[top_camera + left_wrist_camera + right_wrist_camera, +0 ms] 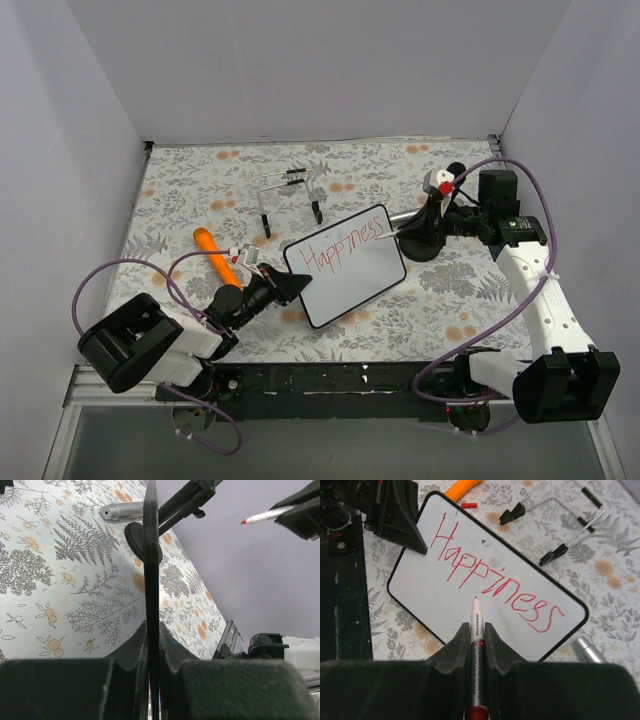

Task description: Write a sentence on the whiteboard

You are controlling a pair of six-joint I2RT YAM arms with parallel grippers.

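Whiteboard [345, 265] is gripped at its near-left edge by the clenched left gripper [292, 287]. Red marker [475, 612] is grasped in the right gripper [476, 630], its tip held off the board below the written word Happiness [492, 585].

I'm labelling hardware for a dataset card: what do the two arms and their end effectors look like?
The left arm and right arm have white shells and black joint housings. A purple cable loops along each. The left end effector and right end effector are matte black, with two wedge-shaped fingers.
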